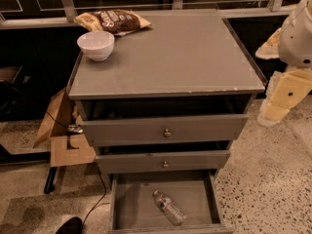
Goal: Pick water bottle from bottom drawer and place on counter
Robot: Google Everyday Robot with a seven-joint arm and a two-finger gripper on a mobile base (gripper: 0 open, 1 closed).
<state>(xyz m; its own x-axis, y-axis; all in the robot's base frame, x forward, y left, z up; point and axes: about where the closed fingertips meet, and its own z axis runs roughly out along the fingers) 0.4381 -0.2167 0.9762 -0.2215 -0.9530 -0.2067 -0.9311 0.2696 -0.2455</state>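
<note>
A grey three-drawer cabinet, seen from above. The bottom drawer (131,204) is pulled open, and the water bottle (169,207) lies on its side, at an angle, on the drawer floor right of centre. On the counter (185,57) sit a white bowl (96,45) and a snack bag (113,21) (both near the far left corner). The robot's tool (273,112) hangs beside the cabinet's right edge, apart from the bottle; it is spread wide, though whether it is closing cannot be told.

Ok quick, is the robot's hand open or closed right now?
Gripper: open, cannot tell whether it is closing; it hangs beside the counter, at the picture's right. The water bottle lies in the bottom drawer, not held.
</note>
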